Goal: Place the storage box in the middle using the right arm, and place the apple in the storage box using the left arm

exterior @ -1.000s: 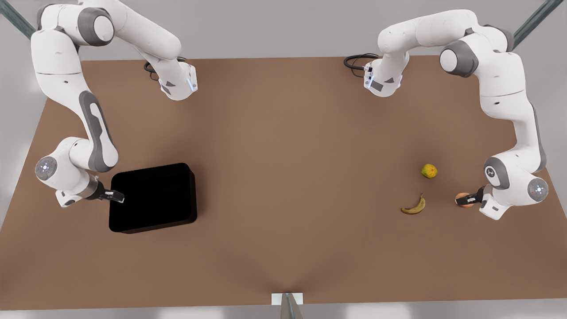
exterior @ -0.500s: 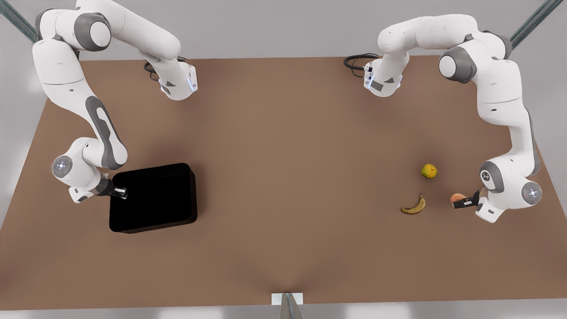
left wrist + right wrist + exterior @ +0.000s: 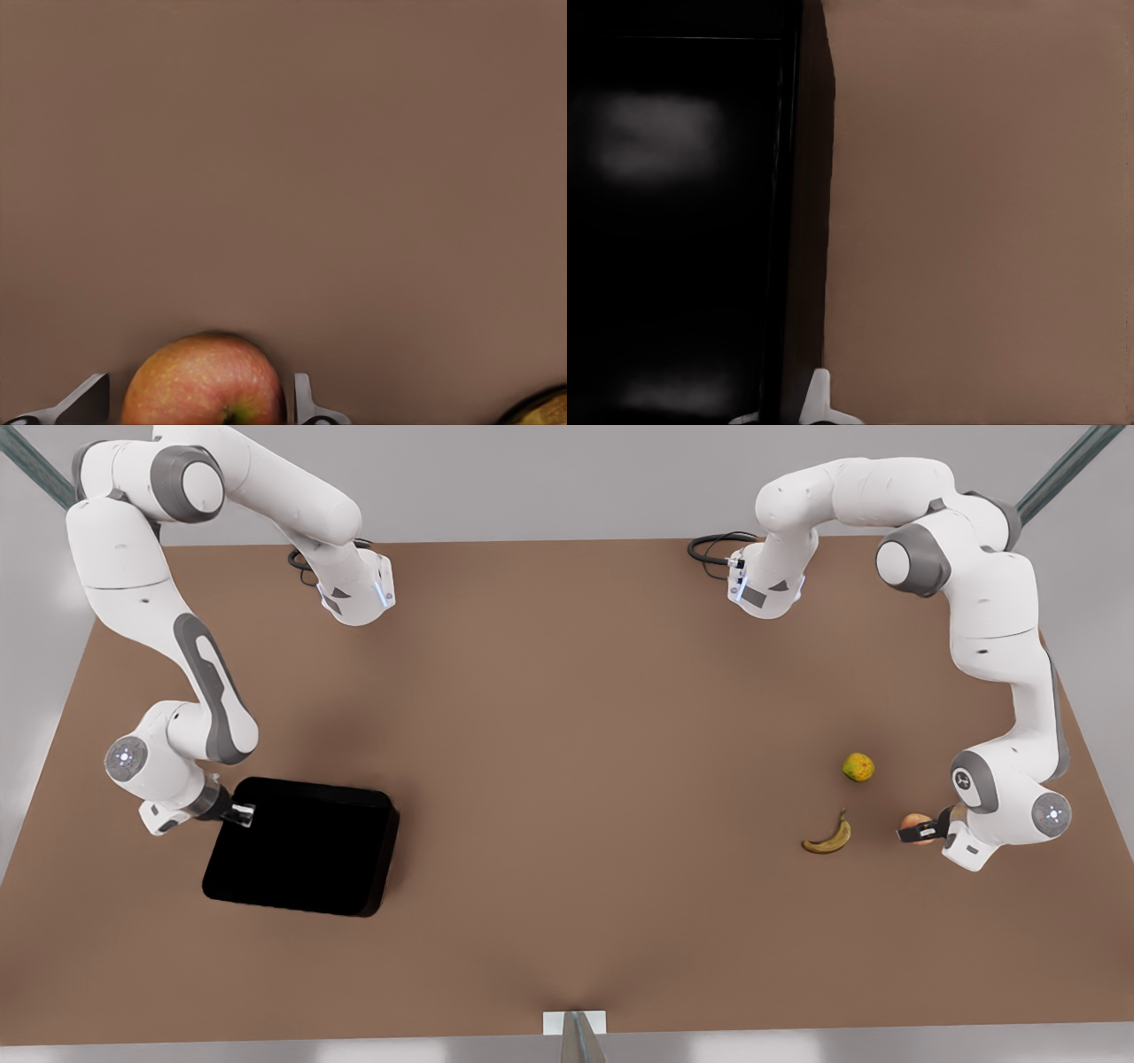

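Observation:
The apple (image 3: 914, 820), red-orange, sits at the front view's right, with my left gripper (image 3: 919, 833) open around it. In the left wrist view the apple (image 3: 204, 381) fills the space between the two fingers (image 3: 306, 405). The glossy black storage box (image 3: 301, 850) is at the front view's left, turned askew and tipped. My right gripper (image 3: 237, 813) is shut on its wall at the corner nearest the arm. In the right wrist view one fingertip (image 3: 819, 398) stands just outside the box wall (image 3: 784, 221).
A brown-speckled banana (image 3: 828, 838) lies just left of the apple, and its tip (image 3: 540, 409) shows in the left wrist view. A yellow-green fruit (image 3: 858, 766) sits farther back. The brown table (image 3: 567, 735) stretches bare between the two arms.
The storage box has tilted and swung askew in the right gripper's hold. The left gripper has drifted slightly toward the front view's left.

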You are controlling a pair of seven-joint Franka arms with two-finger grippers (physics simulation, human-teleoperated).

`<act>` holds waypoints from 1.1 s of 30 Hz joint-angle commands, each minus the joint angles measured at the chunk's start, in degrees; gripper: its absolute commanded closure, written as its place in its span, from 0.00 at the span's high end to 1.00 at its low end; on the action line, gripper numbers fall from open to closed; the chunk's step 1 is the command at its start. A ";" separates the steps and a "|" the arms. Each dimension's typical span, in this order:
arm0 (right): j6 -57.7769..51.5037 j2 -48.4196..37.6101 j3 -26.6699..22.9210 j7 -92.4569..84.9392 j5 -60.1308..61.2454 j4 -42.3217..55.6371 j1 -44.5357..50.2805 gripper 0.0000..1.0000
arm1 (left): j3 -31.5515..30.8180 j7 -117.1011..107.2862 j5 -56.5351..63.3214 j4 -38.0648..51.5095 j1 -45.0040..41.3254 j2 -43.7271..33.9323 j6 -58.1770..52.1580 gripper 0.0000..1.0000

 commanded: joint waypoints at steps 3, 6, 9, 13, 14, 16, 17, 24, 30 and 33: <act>-7.12 -1.04 6.83 1.00 0.33 3.88 -3.52 0.21 | 0.00 0.00 -0.06 -0.09 0.00 0.17 0.00 1.00; -14.06 -0.78 15.89 2.32 1.56 7.14 -8.27 0.21 | 0.00 0.00 0.03 -0.26 0.00 0.26 0.97 0.95; -15.30 -0.61 20.11 11.10 1.82 10.04 -3.54 0.21 | 0.00 0.61 -0.06 -0.26 0.00 0.17 0.88 0.88; -17.85 -0.25 19.50 25.96 1.64 13.82 12.82 0.21 | 0.00 0.61 -0.06 -0.26 0.00 0.00 0.70 0.84; -17.76 0.10 19.49 28.42 1.64 13.82 15.81 0.21 | 0.00 0.61 -0.06 -0.26 0.00 0.08 0.79 0.82; -18.11 0.98 19.41 33.78 1.64 15.14 21.08 0.21 | 0.00 0.61 -0.15 -0.26 0.00 0.08 0.88 0.81; -18.11 1.59 18.79 36.94 1.64 16.54 24.77 0.21 | 0.00 0.61 -0.15 -0.26 0.00 0.08 0.88 0.79; -17.85 6.25 10.27 42.57 1.47 21.38 40.34 0.21 | 0.00 0.61 -0.24 -0.26 0.00 0.17 0.97 0.79; -17.32 8.80 9.39 42.22 0.06 21.47 42.80 1.00 | 0.00 0.44 -0.24 -0.35 -0.09 -0.18 0.26 0.79; -17.58 8.62 9.30 42.13 0.06 22.08 42.27 1.00 | 0.00 0.44 -0.24 -0.35 -0.09 -0.35 0.18 0.79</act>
